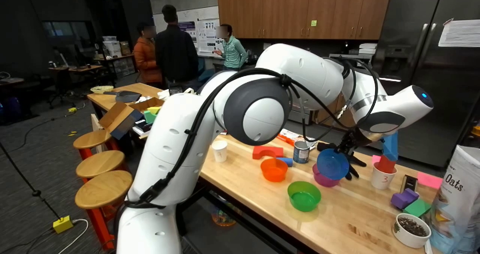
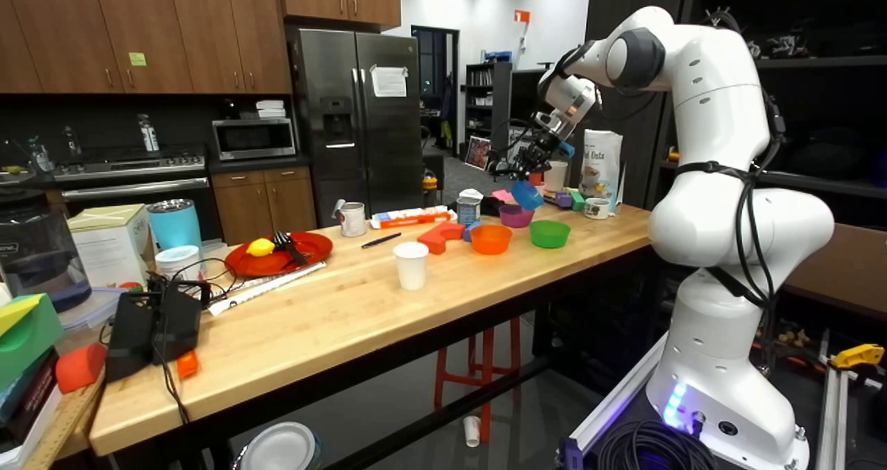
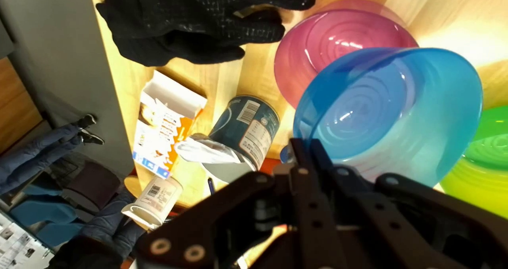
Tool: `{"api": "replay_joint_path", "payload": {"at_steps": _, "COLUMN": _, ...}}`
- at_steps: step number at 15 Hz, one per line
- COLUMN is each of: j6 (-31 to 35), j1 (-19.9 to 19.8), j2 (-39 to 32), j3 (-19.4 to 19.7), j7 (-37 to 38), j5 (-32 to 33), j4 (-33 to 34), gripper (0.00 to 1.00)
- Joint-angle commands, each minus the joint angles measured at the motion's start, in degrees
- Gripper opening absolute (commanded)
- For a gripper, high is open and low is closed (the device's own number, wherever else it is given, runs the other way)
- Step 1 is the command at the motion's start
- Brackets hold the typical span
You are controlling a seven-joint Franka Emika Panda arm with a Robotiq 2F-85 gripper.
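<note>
A translucent blue bowl [image 3: 365, 106] hangs tilted from my gripper [image 3: 305, 144], whose fingertips are pinched together on its rim. In both exterior views the blue bowl [image 1: 332, 164] [image 2: 528, 196] is held off the table, its opening turned sideways. Just below and partly behind it sits a purple-pink bowl [image 3: 305, 62] upright on the wood; whether the two touch I cannot tell. A green bowl [image 1: 304, 197] and an orange bowl [image 1: 273, 170] stand nearby on the tabletop, both upright.
Near the bowls lie black gloves [image 3: 190, 27], a dark can [image 3: 250, 126], an orange-and-white box [image 3: 158, 130] and a red arch block [image 1: 267, 152]. A cup marked 3 [image 1: 381, 180] holds blocks. An oats bag [image 1: 453, 205] and white paper cup [image 2: 411, 265] stand farther off.
</note>
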State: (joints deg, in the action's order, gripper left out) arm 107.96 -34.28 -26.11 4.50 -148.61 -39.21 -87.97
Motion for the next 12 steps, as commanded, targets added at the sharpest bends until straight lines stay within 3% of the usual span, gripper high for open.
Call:
{"api": "replay_joint_path", "payload": {"at_steps": 1, "j6": -2.30, "j1": 1.71, "j2": -1.38, "j3": 1.63, "j7": 0.94, "j5": 0.73, "j4": 2.05, "gripper": 0.01}}
{"api": "replay_joint_path", "payload": {"at_steps": 10, "j6": -1.57, "j1": 3.05, "j2": -3.37, "j3": 2.60, "j7": 2.37, "j5": 1.25, "j4": 4.34, "gripper": 0.01}}
{"api": "replay_joint_path", "payload": {"at_steps": 11, "j6": -1.72, "j1": 3.04, "j2": -3.62, "j3": 2.65, "j7": 2.41, "j5": 1.42, "j4": 4.79, "gripper": 0.25}}
{"api": "replay_joint_path", "payload": {"at_steps": 12, "j6": -1.82, "j1": 3.03, "j2": -3.77, "j3": 2.74, "j7": 2.72, "j5": 1.65, "j4": 5.10, "gripper": 0.30}}
